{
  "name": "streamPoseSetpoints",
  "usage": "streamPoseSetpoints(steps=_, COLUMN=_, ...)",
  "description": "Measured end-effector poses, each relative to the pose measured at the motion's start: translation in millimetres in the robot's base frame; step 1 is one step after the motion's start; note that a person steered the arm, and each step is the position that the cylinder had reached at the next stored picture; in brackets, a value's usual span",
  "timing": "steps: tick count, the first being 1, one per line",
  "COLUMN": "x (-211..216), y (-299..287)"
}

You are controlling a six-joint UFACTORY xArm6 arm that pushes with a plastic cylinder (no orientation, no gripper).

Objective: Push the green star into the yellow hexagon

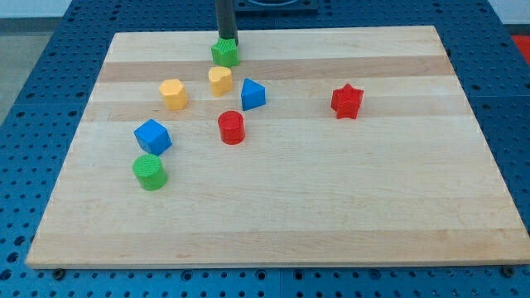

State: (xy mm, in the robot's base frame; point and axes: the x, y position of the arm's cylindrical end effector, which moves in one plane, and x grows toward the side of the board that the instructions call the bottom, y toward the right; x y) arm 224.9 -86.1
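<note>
The green star (224,54) sits near the top edge of the wooden board, left of centre. My tip (227,41) is just above it in the view, touching or nearly touching its far side. The yellow hexagon (173,93) lies below and to the left of the star. A second yellow block (219,80), its shape unclear, sits directly below the star, between it and the lower part of the board.
A blue triangular block (252,94) lies right of the second yellow block. A red cylinder (231,127) is below it. A blue cube (152,136) and a green cylinder (150,171) are at lower left. A red star (347,101) is at the right.
</note>
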Motion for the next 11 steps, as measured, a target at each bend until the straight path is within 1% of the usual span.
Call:
streamPoseSetpoints(steps=1, x=0.0, y=-8.4)
streamPoseSetpoints(steps=2, x=-11.4, y=-14.9)
streamPoseSetpoints(steps=3, x=-31.6, y=-13.5)
streamPoseSetpoints(steps=5, x=-33.2, y=6.1)
streamPoseSetpoints(steps=6, x=-21.2, y=25.6)
streamPoseSetpoints(steps=7, x=-6.0, y=32.0)
streamPoseSetpoints(steps=8, x=4.1, y=32.1)
streamPoseSetpoints(steps=11, x=11.3, y=18.1)
